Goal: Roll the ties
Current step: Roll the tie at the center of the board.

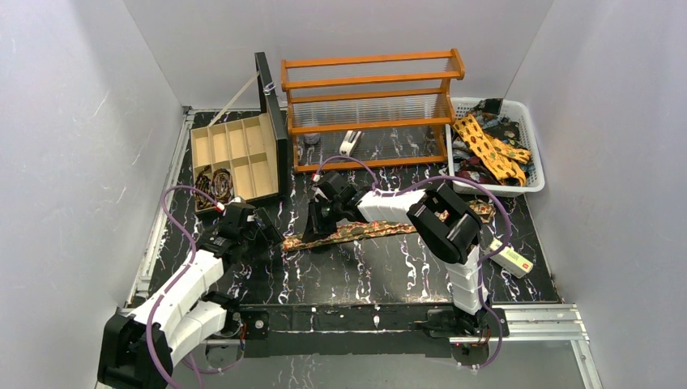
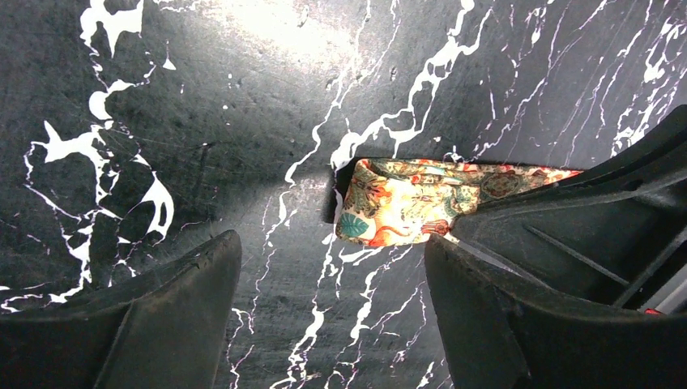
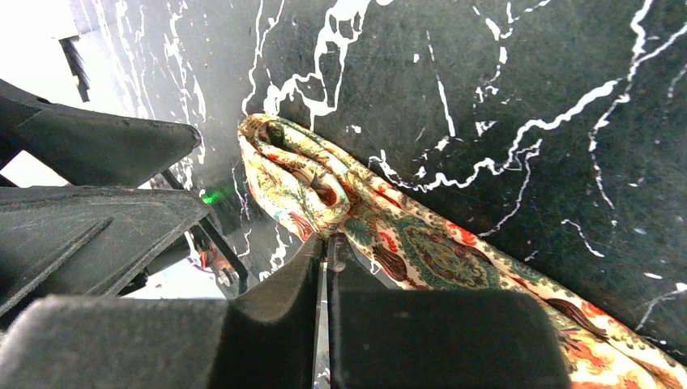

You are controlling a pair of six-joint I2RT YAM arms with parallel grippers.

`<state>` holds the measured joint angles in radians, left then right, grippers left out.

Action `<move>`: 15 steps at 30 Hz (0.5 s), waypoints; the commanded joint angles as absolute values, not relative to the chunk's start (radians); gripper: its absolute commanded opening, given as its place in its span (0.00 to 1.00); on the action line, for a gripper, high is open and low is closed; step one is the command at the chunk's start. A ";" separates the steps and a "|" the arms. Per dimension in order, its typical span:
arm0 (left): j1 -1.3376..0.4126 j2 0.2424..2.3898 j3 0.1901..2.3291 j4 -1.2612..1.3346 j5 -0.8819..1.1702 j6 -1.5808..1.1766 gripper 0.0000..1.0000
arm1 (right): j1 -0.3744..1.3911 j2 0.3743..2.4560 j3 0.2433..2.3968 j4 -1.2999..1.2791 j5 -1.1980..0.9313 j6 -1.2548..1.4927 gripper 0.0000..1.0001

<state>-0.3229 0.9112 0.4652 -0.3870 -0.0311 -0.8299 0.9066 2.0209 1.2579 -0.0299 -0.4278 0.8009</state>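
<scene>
A brown-red patterned tie (image 1: pixel 381 229) lies flat across the middle of the table. Its left end (image 3: pixel 283 166) is folded over on itself. My right gripper (image 3: pixel 326 241) is shut on the fabric just behind that fold, and the top view shows the gripper (image 1: pixel 318 224) over the tie's left end. My left gripper (image 2: pixel 330 251) stands open just left of it, low over the table, with nothing between its fingers. The folded tie end (image 2: pixel 397 212) lies just beyond its right finger (image 2: pixel 486 308). More ties (image 1: pixel 490 150) are heaped in a white basket (image 1: pixel 535 182).
An open compartment box (image 1: pixel 275 121) at the back left holds rolled ties (image 1: pixel 212 186) in its near-left cell. A wooden rack (image 1: pixel 369 85) stands at the back middle. A small white-and-red box (image 1: pixel 512 258) lies near the right arm's base.
</scene>
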 commanded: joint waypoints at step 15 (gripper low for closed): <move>-0.318 0.912 0.429 -0.343 0.000 -0.795 0.78 | 0.881 1.949 1.275 -0.104 -0.403 0.758 0.13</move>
